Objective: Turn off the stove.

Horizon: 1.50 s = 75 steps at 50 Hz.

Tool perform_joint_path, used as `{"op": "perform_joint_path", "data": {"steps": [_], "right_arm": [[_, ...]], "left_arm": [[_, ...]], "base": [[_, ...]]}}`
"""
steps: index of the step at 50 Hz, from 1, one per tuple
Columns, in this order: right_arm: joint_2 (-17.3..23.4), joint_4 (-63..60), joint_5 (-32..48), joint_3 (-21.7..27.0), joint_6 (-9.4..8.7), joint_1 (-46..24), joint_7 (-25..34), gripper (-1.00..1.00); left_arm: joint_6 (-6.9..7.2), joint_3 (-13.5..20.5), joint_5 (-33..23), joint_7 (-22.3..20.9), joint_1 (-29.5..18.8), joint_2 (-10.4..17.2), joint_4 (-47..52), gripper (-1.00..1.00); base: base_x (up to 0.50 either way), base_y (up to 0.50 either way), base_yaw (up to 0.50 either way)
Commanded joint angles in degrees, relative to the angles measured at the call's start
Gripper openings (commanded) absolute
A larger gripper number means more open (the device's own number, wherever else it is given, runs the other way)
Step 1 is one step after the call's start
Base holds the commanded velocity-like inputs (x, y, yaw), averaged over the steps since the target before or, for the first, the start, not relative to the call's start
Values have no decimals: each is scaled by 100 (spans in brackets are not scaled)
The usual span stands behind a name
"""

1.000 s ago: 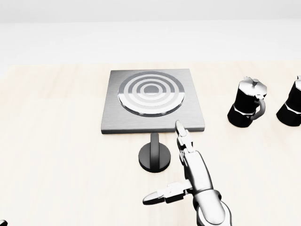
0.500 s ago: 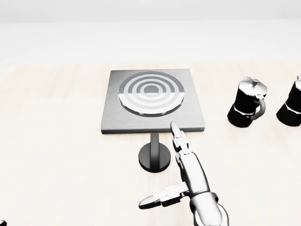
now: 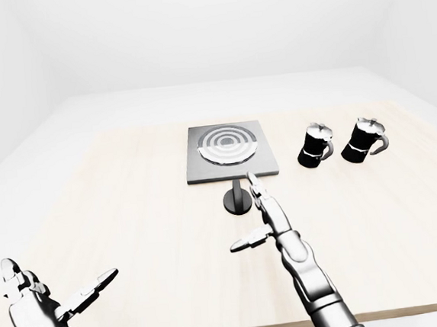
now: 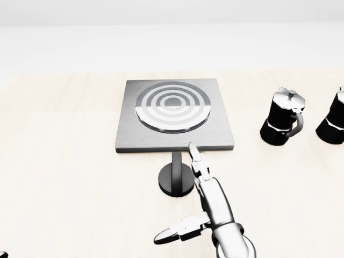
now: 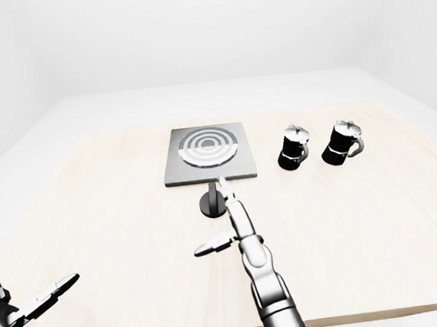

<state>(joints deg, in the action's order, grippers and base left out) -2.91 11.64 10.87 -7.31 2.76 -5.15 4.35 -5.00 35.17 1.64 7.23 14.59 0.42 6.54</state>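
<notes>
Head view shows you the stove [image 4: 175, 115] at upper centre of the frame, a square grey plate with a ringed burner [image 4: 172, 105] set toward its top edge, lying flat on the pale wooden table [image 4: 64, 177]. Just below the stove's bottom edge, at frame centre, stands the black knob [image 4: 176, 177]: a round base with an upright stem that meets the stove's lower edge in the picture. Your right hand [image 4: 201, 201] comes up from the bottom of the frame, right of centre, fingers spread and extended, gripping nothing. Its long fingertip [image 4: 193, 150] points upward and lies just to the right of the knob's stem, overlapping the stove's lower edge in this view; whether it touches the knob cannot be told. The thumb [image 4: 172, 233] sticks out to the left, well below the knob. At the right of the frame stand two black moka pots: one [image 4: 282, 117] fully seen, the other [image 4: 333, 121] cut by the right edge, both apart from the stove. In the left-eye view your left hand [image 3: 43, 305] sits in the lower left corner, fingers splayed, holding nothing, well apart from the stove and knob.
</notes>
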Motion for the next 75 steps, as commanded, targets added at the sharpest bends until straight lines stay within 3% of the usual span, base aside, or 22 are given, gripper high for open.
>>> {"op": "perform_joint_path", "data": {"steps": [1, 14, 22, 51, 63, 70, 75], "right_arm": [[-37, 94, 29, -72, 99, 51, -11, 100], [-92, 105, 103, -193, 119, 116, -29, 100], [-107, 269, 93, -209, 224, 137, -55, 100], [-366, 1361, 271, -413, 224, -33, -184, 100], [-578, 2508, 340, -300, 224, -730, -155, 100], [-860, 3310, 416, -296, 224, -1408, 130, 100], [-941, 4093, 504, -115, 224, -2065, 1, 100]], "left_arm": [[0, -13, -12, 19, -34, 16, -107, 100], [0, -26, 21, 24, 5, 28, -47, 100], [0, -5, 15, 5, 0, 8, -20, 100], [0, -2, 22, 8, -11, 13, -35, 100], [0, -3, 19, 6, -10, 15, -36, 100], [0, 11, 52, -10, 12, -8, 44, 100], [0, 2, 49, -10, -5, 3, -11, 100]], "base": [[0, 0, 0], [0, 0, 0], [0, 0, 0], [0, 0, 0], [0, 0, 0], [0, 0, 0], [0, 0, 0]]}}
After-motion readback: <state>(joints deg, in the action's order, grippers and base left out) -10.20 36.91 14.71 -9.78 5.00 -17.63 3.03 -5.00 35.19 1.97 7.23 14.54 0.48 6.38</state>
